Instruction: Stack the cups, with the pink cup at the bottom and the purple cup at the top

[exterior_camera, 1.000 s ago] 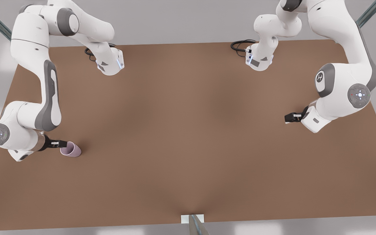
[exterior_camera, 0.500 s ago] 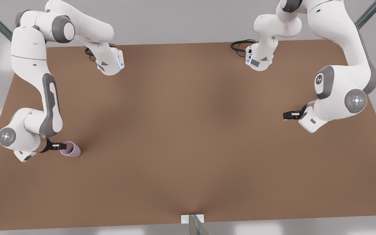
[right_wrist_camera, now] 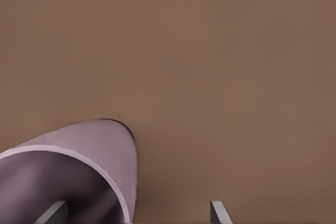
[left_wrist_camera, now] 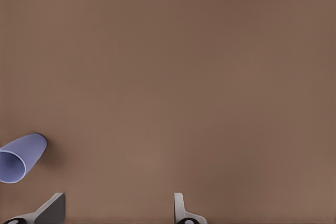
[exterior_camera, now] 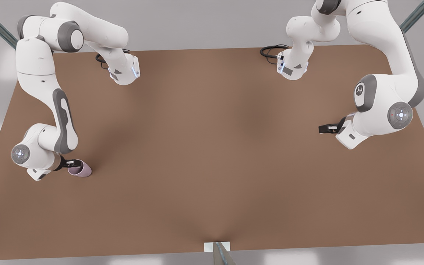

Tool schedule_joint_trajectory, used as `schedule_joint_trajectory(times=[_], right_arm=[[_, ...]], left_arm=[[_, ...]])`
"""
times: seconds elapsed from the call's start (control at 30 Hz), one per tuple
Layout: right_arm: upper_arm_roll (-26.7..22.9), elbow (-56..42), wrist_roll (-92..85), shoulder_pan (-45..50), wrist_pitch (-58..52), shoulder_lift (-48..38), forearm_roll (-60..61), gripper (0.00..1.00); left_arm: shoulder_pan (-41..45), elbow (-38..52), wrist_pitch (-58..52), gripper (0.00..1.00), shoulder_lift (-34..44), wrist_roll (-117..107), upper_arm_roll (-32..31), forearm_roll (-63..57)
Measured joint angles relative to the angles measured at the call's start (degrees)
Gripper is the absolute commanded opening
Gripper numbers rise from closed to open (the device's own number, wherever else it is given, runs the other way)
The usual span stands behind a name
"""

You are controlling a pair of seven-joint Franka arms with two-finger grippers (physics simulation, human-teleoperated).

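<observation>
the right gripper [exterior_camera: 73, 162] sits low by the pink cup [exterior_camera: 80, 169], near the table's [exterior_camera: 212, 154] edge at the front view's left; its fingers [right_wrist_camera: 218, 212] stand apart, one of them dipping inside the cup's mouth and the other outside the wall, so it straddles the rim without having closed on it. that looks like the grasp step on the bottom cup. the pink cup [right_wrist_camera: 79, 171] seems to stand upright on its base

the left gripper [exterior_camera: 325, 129] hangs over the opposite side of the table, near the edge at the front view's right, fingers [left_wrist_camera: 181, 209] spread with nothing between them. in its wrist view the purple cup [left_wrist_camera: 21, 157] shows off to one side of the fingers, mouth turned toward the camera; whether it stands or lies over i cannot tell

next, i'd judge, the right gripper needs to pinch the wall squarely and carry the cup inward, while the left arm shifts sideways to line up on the purple one

the two cups are well apart, with bare brown table between; the arm bases and their black cables [exterior_camera: 271, 49] at the far edge are out of the way
</observation>
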State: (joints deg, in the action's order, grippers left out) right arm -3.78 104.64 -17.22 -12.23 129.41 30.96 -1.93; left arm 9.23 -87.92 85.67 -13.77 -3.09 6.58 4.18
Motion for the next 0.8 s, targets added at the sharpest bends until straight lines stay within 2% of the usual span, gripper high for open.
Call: schedule_joint_trajectory(times=[0.03, 0.1, 0.13, 0.17, 0.23, 0.33, 0.37, 0.4, 0.43, 0.63, 0.8], right_arm=[[0.00, 0.00, -0.16, -0.04, 0.15, 0.11, 0.00, 0.93], [0.00, -0.02, -0.54, -0.01, 0.37, 0.18, 0.10, 0.63], [0.00, -0.03, -0.73, 0.01, 0.44, 0.19, 0.17, 0.52], [0.00, -0.03, -0.94, 0.11, 0.47, 0.16, 0.29, 0.46], [0.00, -0.03, -1.39, 0.24, 0.48, 0.08, 0.54, 0.40], [0.00, -0.06, -1.62, 0.35, 0.54, 0.09, 0.31, 0.37], [0.00, -0.07, -1.69, 0.36, 0.54, 0.11, 0.28, 0.30], [0.00, -0.06, -1.77, 0.37, 0.55, 0.12, 0.27, 0.29], [0.00, -0.07, -1.85, 0.37, 0.54, 0.12, 0.28, 0.22], [0.00, -0.57, -2.46, 0.59, -0.18, -0.81, 0.48, 0.21], [0.03, -1.17, -3.03, 2.91, -2.24, -5.44, 1.75, 0.21]], left_arm=[[0.00, 0.00, -0.03, 1.00, 0.00, -0.02, 0.00, 0.00], [0.00, 0.00, -0.08, 1.00, -0.01, -0.05, 0.00, 0.00], [0.00, 0.00, -0.10, 1.00, -0.01, -0.07, 0.00, -0.01], [0.00, 0.00, -0.12, 1.00, -0.01, -0.08, 0.00, -0.01], [0.00, 0.00, -0.14, 1.00, -0.01, -0.11, 0.00, -0.01], [0.00, 0.00, -0.20, 1.00, -0.01, -0.14, 0.00, -0.01], [0.00, 0.00, -0.21, 1.00, -0.01, -0.15, 0.00, 0.00], [0.00, 0.00, -0.22, 1.00, -0.01, -0.16, 0.00, 0.01], [0.00, 0.00, -0.22, 1.00, -0.01, -0.17, 0.00, 0.00], [0.00, 0.00, -0.22, 1.00, -0.34, -0.22, 0.00, -0.01], [0.00, 0.32, 0.06, 1.00, -0.42, -0.24, 0.00, 0.01]])
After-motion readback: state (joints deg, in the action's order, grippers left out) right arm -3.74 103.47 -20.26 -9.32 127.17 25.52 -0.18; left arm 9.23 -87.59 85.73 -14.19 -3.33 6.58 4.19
